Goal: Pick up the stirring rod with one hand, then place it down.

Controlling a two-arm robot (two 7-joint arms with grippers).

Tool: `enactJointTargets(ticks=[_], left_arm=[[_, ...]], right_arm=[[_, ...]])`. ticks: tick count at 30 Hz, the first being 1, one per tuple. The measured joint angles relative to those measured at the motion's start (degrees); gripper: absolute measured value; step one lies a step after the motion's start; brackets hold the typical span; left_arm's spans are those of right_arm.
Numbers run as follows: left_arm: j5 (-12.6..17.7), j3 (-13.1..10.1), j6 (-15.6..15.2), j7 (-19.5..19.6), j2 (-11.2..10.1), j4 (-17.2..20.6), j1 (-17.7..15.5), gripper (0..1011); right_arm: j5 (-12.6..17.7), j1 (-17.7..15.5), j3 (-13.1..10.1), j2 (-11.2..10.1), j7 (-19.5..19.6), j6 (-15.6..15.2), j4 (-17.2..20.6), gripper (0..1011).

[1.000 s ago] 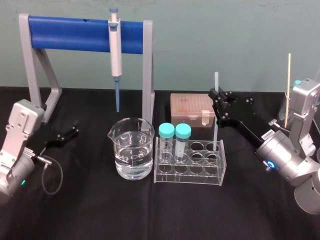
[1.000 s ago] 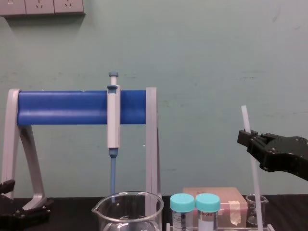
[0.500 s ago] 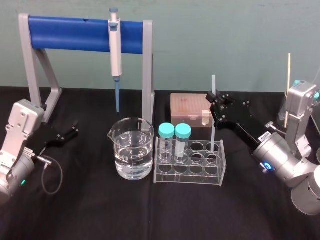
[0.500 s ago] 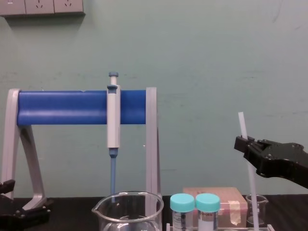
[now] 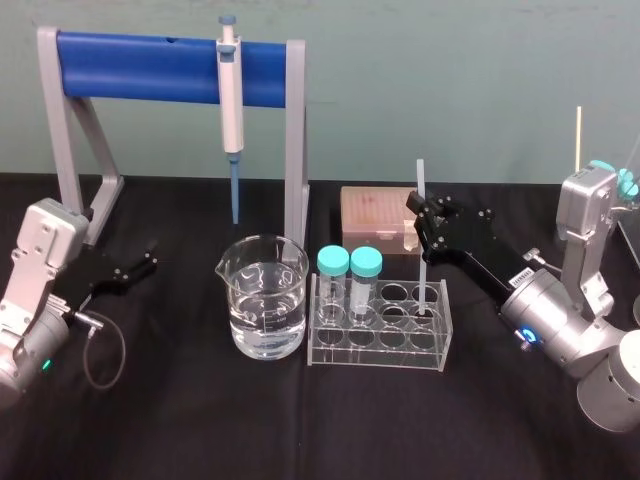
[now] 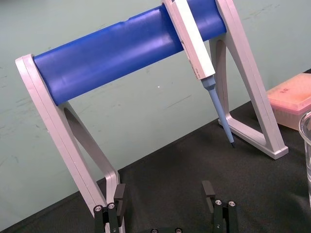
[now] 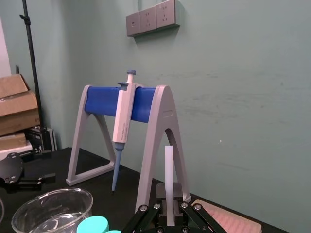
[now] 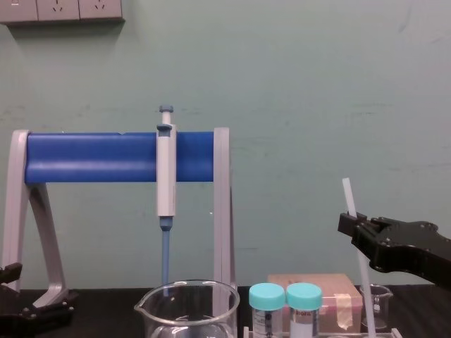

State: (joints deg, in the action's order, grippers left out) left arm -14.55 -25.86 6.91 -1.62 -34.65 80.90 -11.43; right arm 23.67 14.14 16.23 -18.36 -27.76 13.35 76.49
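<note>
We saw the stirring rod (image 5: 424, 268) standing nearly upright, top tipped slightly left. The right gripper (image 5: 420, 215) had its fingers pinched on it above the tube rack (image 5: 378, 347). The head view caught its lower end in the rack's right-end hole, while the right wrist view showed the pinch close up. 2 capped tubes (image 5: 349, 265) filled the rack's left end, the beaker (image 5: 263, 297) stood just left of it, and the left gripper (image 6: 165, 204) sat spread, well left.
</note>
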Motion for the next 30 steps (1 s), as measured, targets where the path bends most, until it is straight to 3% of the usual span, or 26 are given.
enactJointTargets(ticks=[30], left_arm=[[0.00,0.00,0.00,0.00,0.00,0.00,0.00,1001]], right_arm=[[-0.25,0.15,0.51,0.10,0.27,-1.70,-1.85,72]])
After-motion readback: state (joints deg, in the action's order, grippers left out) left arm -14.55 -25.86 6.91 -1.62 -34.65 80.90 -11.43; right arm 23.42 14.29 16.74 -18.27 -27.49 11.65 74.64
